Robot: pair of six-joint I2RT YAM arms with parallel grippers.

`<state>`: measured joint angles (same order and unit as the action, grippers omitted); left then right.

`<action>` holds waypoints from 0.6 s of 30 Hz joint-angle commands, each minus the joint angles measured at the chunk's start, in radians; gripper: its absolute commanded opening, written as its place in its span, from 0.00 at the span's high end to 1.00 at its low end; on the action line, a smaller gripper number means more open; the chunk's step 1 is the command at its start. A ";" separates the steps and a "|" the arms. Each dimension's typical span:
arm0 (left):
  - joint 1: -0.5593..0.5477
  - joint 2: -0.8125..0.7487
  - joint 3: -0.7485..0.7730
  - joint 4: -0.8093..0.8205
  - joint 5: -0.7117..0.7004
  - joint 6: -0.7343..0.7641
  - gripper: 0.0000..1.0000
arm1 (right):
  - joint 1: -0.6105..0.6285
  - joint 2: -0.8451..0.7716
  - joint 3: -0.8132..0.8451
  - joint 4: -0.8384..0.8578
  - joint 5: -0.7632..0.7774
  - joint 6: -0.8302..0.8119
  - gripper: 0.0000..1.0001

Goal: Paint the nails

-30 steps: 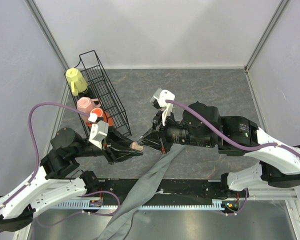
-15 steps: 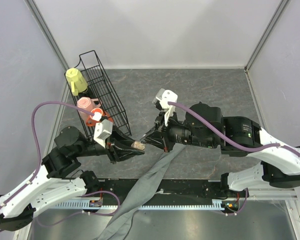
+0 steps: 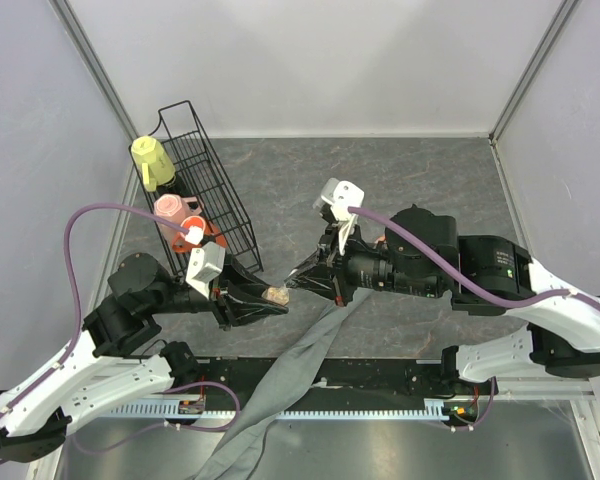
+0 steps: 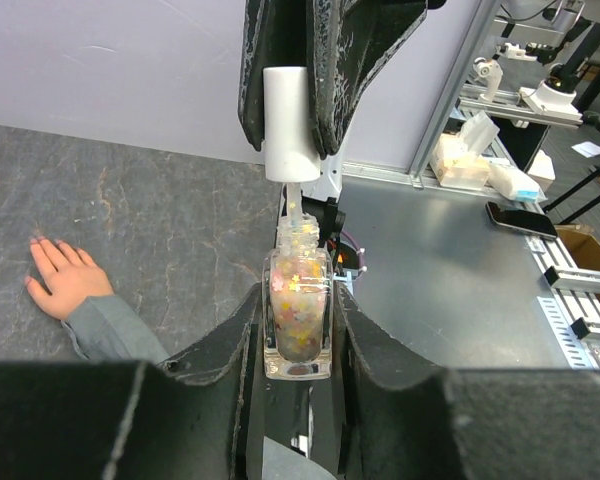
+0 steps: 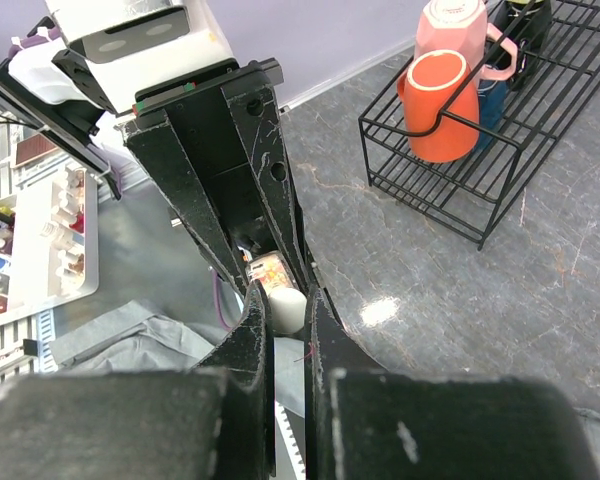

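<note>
My left gripper (image 3: 268, 297) is shut on a small clear nail polish bottle (image 4: 298, 300) filled with star glitter and holds it on its side above the table. My right gripper (image 3: 298, 279) is shut on the bottle's white cap (image 4: 285, 120). The cap is pulled just off the neck, and its brush stem still reaches into the bottle. In the right wrist view the cap (image 5: 287, 308) sits between my fingers, with the bottle (image 5: 270, 270) behind it. The mannequin hand (image 4: 65, 285) lies flat on the table with its grey sleeve (image 3: 300, 370). Its nails (image 4: 38, 243) look reddish-pink. In the top view the hand is hidden under my right arm.
A black wire rack (image 3: 215, 200) stands at the left with a yellow cup (image 3: 152, 160), a pink cup (image 3: 172, 210) and an orange cup (image 3: 198, 236). The rack (image 5: 540, 130) and the orange cup (image 5: 442, 105) also show in the right wrist view. Walls enclose the table.
My right arm has drawn back to the right, and the cap has come off the bottle neck. My left gripper has stayed nearly still with the bottle.
</note>
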<state>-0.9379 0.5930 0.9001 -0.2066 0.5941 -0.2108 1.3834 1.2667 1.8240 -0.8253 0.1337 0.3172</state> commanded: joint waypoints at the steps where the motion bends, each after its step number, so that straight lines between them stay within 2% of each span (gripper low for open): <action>1: -0.001 -0.005 0.008 0.036 0.009 0.031 0.98 | -0.001 -0.033 -0.002 0.031 0.010 -0.006 1.00; 18: -0.001 0.001 0.008 0.032 -0.007 0.037 0.98 | 0.000 -0.075 -0.008 0.043 0.076 0.011 1.00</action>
<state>-0.9379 0.5930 0.9001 -0.2070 0.5930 -0.2108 1.3834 1.2297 1.8198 -0.8238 0.1600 0.3183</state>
